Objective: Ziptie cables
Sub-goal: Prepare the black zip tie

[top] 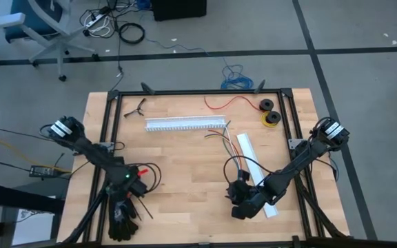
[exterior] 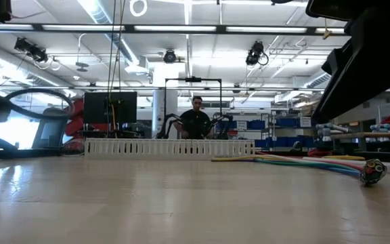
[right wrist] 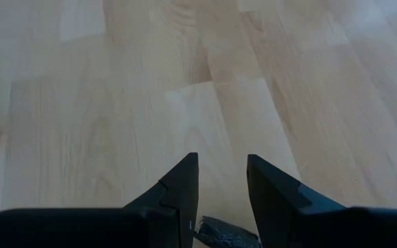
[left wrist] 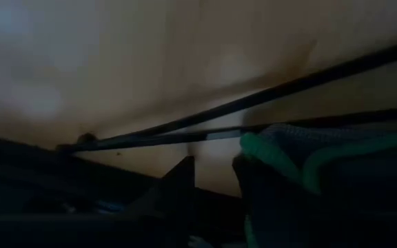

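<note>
The cables [top: 220, 136], a bundle of thin coloured wires, lie flat on the table's right half, just in front of the long white channel. In the low view, the cables [exterior: 303, 163] end at a small dark connector [exterior: 373, 171]. My right gripper [top: 243, 201] hovers near the front edge, just above their connector end. It is open [right wrist: 222, 186] with the cables' dark end showing between its fingers. My left gripper [top: 124, 210] is low at the front left, open [left wrist: 214, 189], just short of black zip ties [left wrist: 219, 110] and beside a dark green-trimmed glove [left wrist: 309, 155].
A long white slotted channel [top: 185, 124] lies across the far middle, and a shorter white piece [top: 253, 162] lies partly under my right arm. Two spools [top: 269, 112] and a red wire [top: 236, 103] sit at the far right. A person [exterior: 196, 118] stands beyond the table.
</note>
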You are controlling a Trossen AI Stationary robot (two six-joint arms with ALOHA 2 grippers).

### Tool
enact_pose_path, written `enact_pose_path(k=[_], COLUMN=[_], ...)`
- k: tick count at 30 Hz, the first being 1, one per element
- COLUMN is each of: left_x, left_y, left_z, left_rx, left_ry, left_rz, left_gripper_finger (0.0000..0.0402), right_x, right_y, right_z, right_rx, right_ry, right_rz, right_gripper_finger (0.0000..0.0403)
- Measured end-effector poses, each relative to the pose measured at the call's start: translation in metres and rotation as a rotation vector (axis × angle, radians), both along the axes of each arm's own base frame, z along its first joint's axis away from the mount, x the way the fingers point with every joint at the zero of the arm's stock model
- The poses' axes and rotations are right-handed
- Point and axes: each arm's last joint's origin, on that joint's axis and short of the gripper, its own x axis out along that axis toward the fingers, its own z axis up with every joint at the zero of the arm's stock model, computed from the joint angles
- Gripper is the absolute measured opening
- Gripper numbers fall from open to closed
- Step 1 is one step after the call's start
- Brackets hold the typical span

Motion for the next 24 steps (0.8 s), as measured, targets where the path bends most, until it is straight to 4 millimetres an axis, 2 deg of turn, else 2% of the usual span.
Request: enact_pose_path(k=[3,5,9,16,20,24], left_x=[0.009,0.019,0.054,0.118,0.139,0.147], left_y=[-0.001,-0.001,-0.003,0.002,0.012,0.021], left_z=[-0.001,0.003,0.013,0.034,0.043,0.059], left_rx=[0.040,0.070,0.127,0.206,0.179,0.178], left_ry=[0.007,-0.051,-0.345,-0.876,-1.049,-1.160], left_rz=[-0.009,-0.036,-0.080,0.003,0.029,0.029], left_gripper_finger=[0.0108,0.0095,0.0078,0.0071,0.0071,0.0071], right_x=[0.000,0.000,0.001,0.002,0.002,0.001], right_y=[0.000,0.000,0.000,0.000,0.002,0.004], right_z=[0.000,0.000,0.000,0.002,0.002,0.003], right_rx=[0.001,-0.003,-0.009,0.000,0.008,0.005], right_ry=[-0.003,-0.007,-0.013,-0.031,-0.039,-0.052], right_rz=[-0.001,-0.004,-0.010,-0.011,-0.008,-0.008], right_gripper_finger=[0.0111,0.0111,0.0111,0.0111,0.0111,0.0111])
